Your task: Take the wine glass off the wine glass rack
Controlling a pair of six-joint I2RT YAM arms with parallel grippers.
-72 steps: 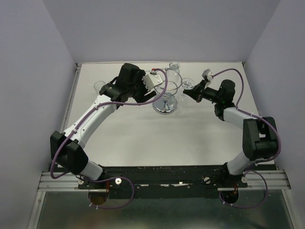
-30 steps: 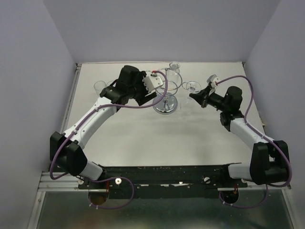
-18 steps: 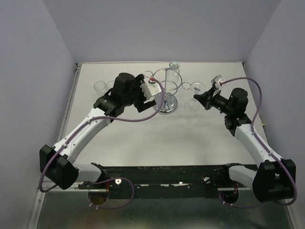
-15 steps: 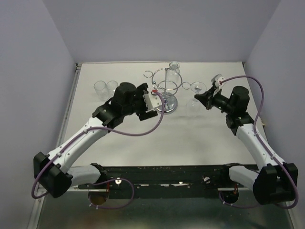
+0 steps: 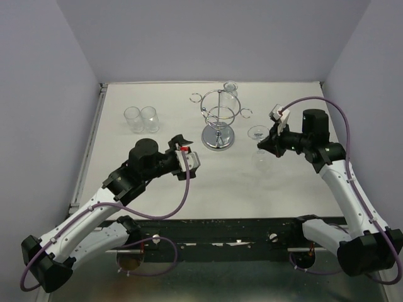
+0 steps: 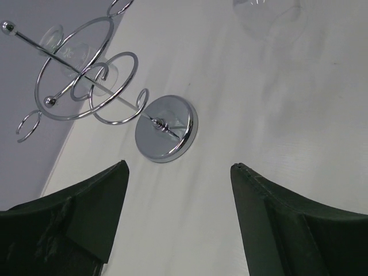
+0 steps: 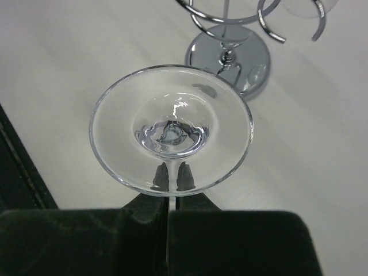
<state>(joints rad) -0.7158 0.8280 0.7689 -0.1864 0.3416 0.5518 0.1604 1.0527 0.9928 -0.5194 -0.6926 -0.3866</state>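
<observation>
The wine glass rack (image 5: 218, 119) is a chrome wire stand with a round mirrored base, at the table's back middle. My right gripper (image 5: 269, 144) is shut on the stem of a clear wine glass (image 5: 257, 132), held off the rack to its right. In the right wrist view the glass's round foot (image 7: 171, 129) fills the middle and the stem runs between my fingers (image 7: 150, 201). The bowl is hidden. My left gripper (image 5: 186, 155) is open and empty, near-left of the rack. The left wrist view shows the rack base (image 6: 167, 127) ahead.
Another glass (image 5: 230, 87) hangs at the rack's far side. Two clear tumblers (image 5: 141, 118) stand at the back left. The table's raised left edge (image 5: 94, 132) and the purple walls bound the space.
My right gripper has carried the wine glass off the rack, to the right and nearer. My left arm has pulled back from the rack toward the near left, gripper open.
</observation>
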